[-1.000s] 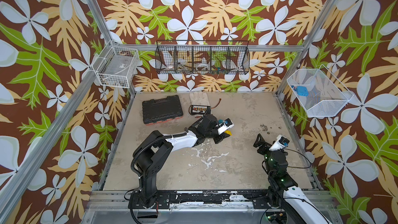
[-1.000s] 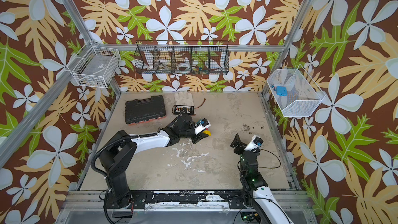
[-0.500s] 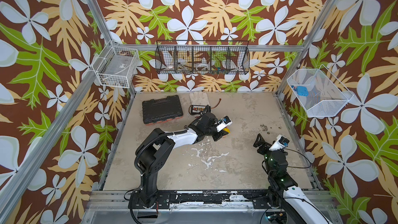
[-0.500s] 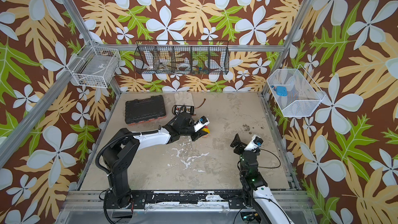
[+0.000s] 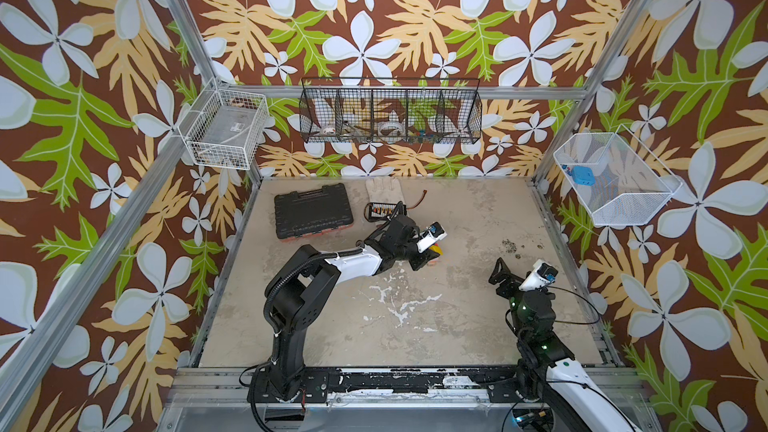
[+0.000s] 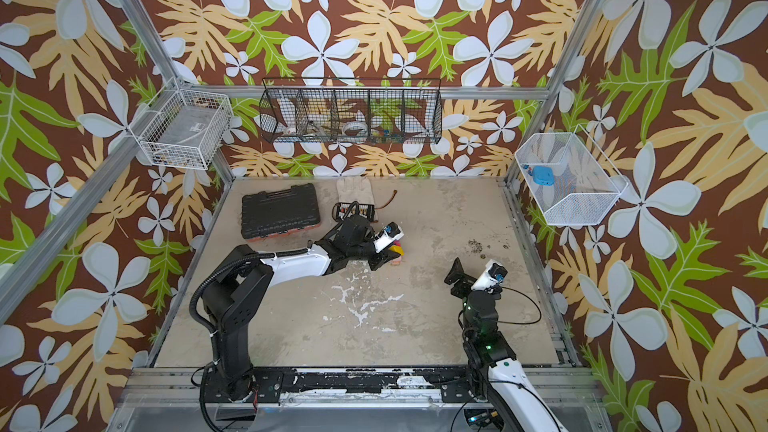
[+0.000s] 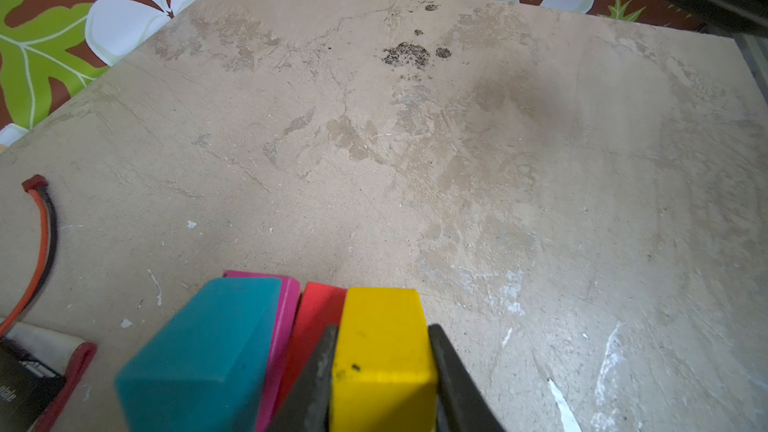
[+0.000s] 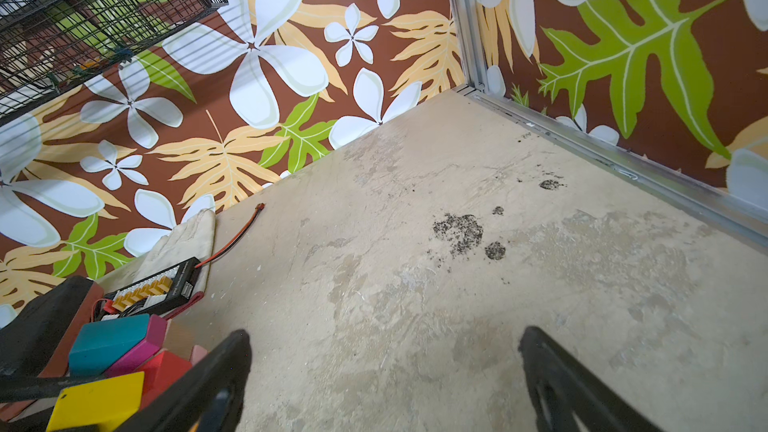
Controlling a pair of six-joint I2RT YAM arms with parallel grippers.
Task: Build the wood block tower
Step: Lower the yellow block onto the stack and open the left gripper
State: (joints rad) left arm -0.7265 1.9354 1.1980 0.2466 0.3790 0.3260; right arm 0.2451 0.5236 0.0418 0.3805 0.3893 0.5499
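Fingers (image 7: pixel 320 367) of the left gripper (image 7: pixel 380 330) are clamping the yellow block (image 7: pixel 382 371) from both sides. Just beside that grip the tower (image 8: pixel 124 347) is standing, with the red block (image 7: pixel 318 313), magenta block (image 7: pixel 286 313) and teal block (image 7: pixel 203 351) pressing together and teal uppermost. Whether the yellow one is touching them is hard to tell. The right gripper (image 8: pixel 384 336) is hanging with jaws spread wide and empty over the bare table (image 8: pixel 415 276), well apart from the tower

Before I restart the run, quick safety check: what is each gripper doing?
Left gripper: shut on the yellow block.
Right gripper: open, holding nothing.
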